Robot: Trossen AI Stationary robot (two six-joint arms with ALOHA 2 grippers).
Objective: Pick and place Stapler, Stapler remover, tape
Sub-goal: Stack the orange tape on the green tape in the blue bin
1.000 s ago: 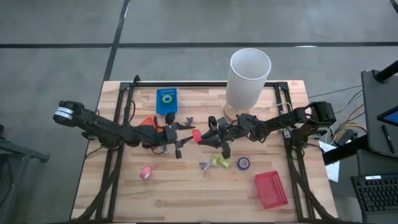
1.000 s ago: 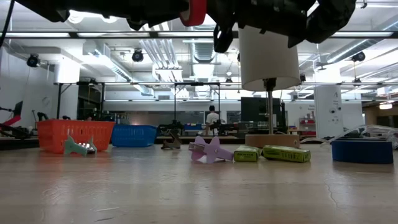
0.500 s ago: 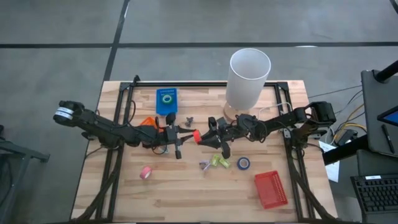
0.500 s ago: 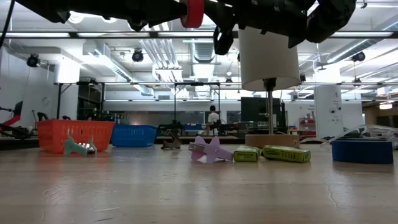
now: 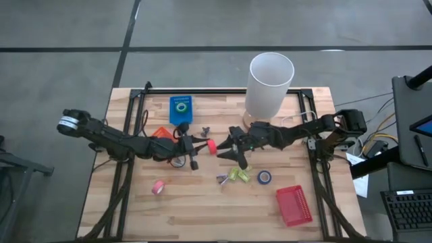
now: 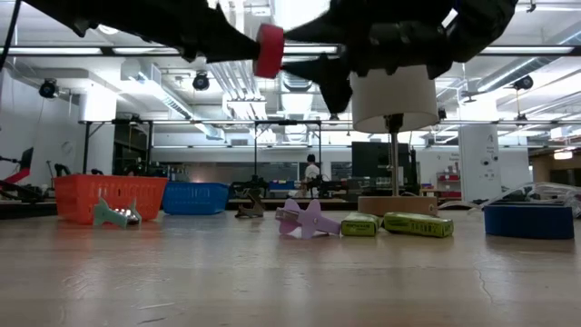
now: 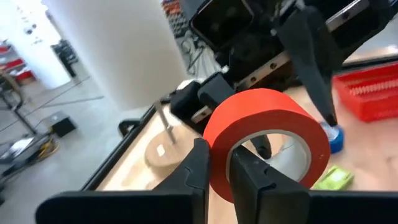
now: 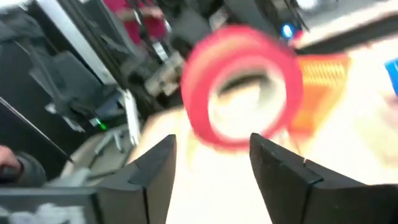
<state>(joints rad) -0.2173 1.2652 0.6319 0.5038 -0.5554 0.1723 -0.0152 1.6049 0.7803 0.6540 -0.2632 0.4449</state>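
My left gripper point(image 5: 204, 143) is shut on a red tape roll point(image 5: 211, 145), held in the air over the table's middle. In the low view the roll point(image 6: 269, 49) shows high above the tabletop. My right gripper point(image 5: 231, 150) is open and faces the roll from the table's right. In the right wrist view the roll point(image 8: 242, 87) is just ahead of its spread fingers, apart from them. A blue tape roll point(image 5: 264, 177) lies flat on the table and a pink one point(image 5: 158, 186) stands on edge. Yellow-green pieces point(image 5: 236, 174) and a purple stapler remover point(image 5: 221, 179) lie between them. My left gripper holds the red tape roll by its wall point(image 7: 217, 140). One finger point(image 7: 200, 165) is outside the ring and the other point(image 7: 241, 168) is in its hole. The fingers come level from the table's left. The roll stands on edge, lifted clear.
A tall white cylinder point(image 5: 270, 84) stands near the far edge, right of the middle. A blue box with a green ring point(image 5: 181, 109) is at the far left. A red basket point(image 5: 294, 204) sits near right, and an orange piece point(image 5: 160, 133) lies under the left arm.
Both grippers have come down. The red tape roll shows lower in the low view, now in my left gripper, passed from my right. My right gripper has let go of the roll and moved away from it.
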